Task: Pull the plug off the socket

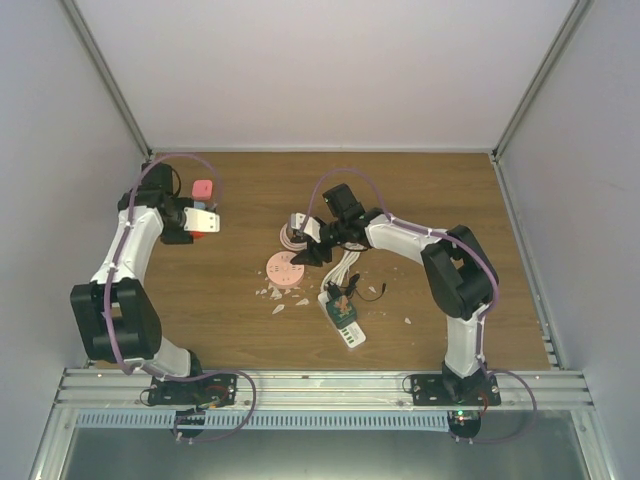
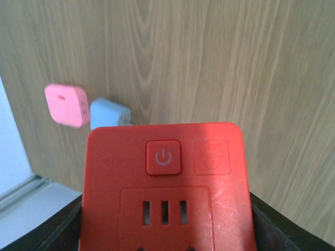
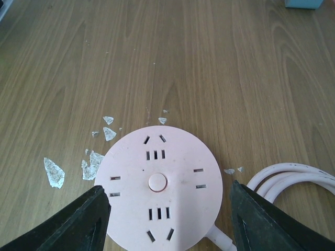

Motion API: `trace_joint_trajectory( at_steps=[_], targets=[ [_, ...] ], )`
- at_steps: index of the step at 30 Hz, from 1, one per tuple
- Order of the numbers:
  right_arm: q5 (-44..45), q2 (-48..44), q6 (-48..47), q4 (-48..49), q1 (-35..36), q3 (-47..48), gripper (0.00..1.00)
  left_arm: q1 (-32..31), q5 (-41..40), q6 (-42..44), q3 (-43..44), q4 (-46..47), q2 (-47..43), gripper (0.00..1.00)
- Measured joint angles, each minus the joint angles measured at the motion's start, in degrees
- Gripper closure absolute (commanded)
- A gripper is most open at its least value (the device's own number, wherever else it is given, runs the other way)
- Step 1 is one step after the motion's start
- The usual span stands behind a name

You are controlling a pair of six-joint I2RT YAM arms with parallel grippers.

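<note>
The red socket [image 2: 165,183], clamped in the left pincer [image 2: 166,232], runs off the frame's bottom edge; ahead of the pincer, leftward, sits a blurred pink block [image 2: 65,104], possibly a plug.

round pink socket [image 3: 157,193] flat on the table [image 3: 209,63], slots up; red square socket [image 2: 165,178] in left tool [image 2: 168,232]
</note>
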Motion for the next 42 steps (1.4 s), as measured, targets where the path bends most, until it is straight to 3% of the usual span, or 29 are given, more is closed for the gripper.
trace_joint_trajectory(
  at_steps=[11, 23, 31, 42],
  targets=[
    [0.0, -0.6, 0.0, 0.0, -0.3, -0.7, 0.35, -0.3, -18.8, 11.8, -10.0, 13.1, 0.8, 0.63],
    [0.1, -0.6, 0.0, 0.0, -0.4, -0.7, 0.35, -3.1, -30.6, 19.9, -13.2, 25.4, 7.2, 0.57],
    [0.2, -0.6, 0.0, 0.0, -0.6, -0.7, 0.34, -4.7, -35.2, 22.3, -12.5, 26.9, 12.2, 0.54],
    [0.9, -0.5, 0.0, 0.0, -0.7, -0.7, 0.34, -6.0, -37.0, 21.4, -11.7, 27.4, 14.8, 0.28]
  ],
)
